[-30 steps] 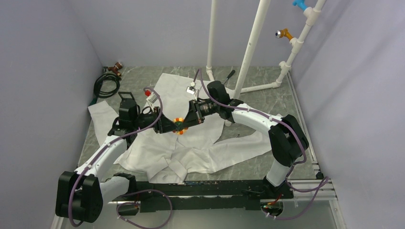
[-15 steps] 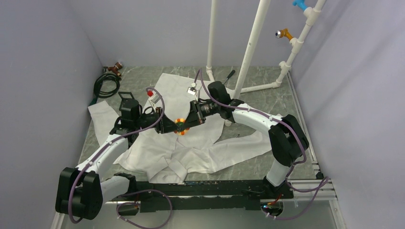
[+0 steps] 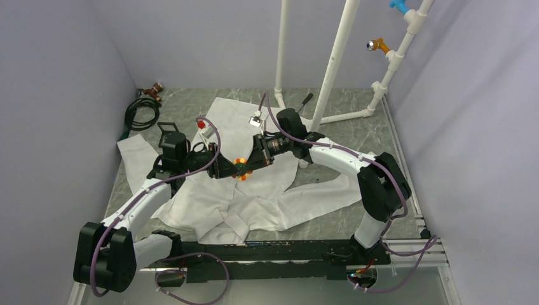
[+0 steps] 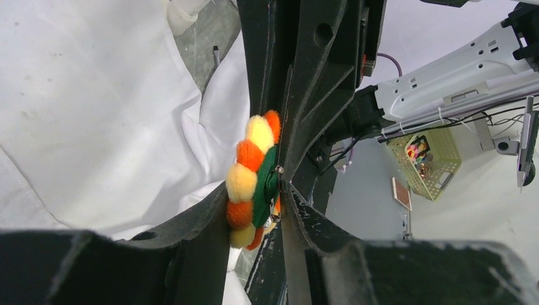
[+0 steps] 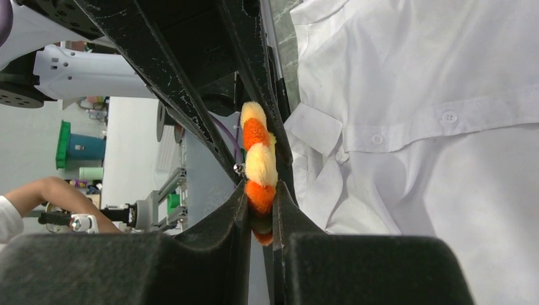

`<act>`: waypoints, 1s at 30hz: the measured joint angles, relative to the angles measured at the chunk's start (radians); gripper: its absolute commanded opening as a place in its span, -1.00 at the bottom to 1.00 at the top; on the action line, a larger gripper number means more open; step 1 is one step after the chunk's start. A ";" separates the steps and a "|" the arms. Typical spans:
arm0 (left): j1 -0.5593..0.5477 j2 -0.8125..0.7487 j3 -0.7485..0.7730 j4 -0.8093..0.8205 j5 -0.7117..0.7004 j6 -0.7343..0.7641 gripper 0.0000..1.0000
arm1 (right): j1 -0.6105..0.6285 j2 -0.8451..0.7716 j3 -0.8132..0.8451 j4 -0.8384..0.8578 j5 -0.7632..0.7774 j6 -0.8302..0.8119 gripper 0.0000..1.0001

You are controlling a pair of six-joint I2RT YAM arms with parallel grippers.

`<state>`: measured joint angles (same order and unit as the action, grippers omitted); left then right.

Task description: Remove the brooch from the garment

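Worked on the brooch [image 3: 239, 166] from 2 sides at once: left jaws partly open around its padded petals from the left, right jaws grasping the same disc from the right. Held it edge-on, raised well over the middle of the garment [image 3: 210, 203], spread wrinkled across the desk [image 3: 356, 136]. Showed a green backing [image 4: 267, 184] and a small metal pin [image 4: 278, 169] in the left wrist view. Probably used both to steady the flower with 1 side and work the clasp with the other. The pin was free of the cloth.
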<state>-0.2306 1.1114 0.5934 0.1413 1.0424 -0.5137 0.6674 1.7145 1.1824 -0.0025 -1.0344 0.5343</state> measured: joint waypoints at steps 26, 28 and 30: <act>-0.037 0.040 0.013 -0.016 0.027 0.023 0.67 | 0.024 -0.001 0.000 0.038 -0.024 -0.003 -1.00; -0.037 0.035 0.013 -0.018 0.034 0.023 0.88 | 0.027 -0.001 0.000 0.037 -0.025 -0.006 -1.00; -0.034 0.021 0.013 -0.020 0.035 0.026 0.94 | 0.028 -0.001 0.000 0.037 -0.026 -0.013 -1.00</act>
<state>-0.2649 1.1328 0.6067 0.1215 1.0779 -0.4873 0.6952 1.7138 1.1828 0.0341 -1.0603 0.5213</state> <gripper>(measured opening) 0.920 0.134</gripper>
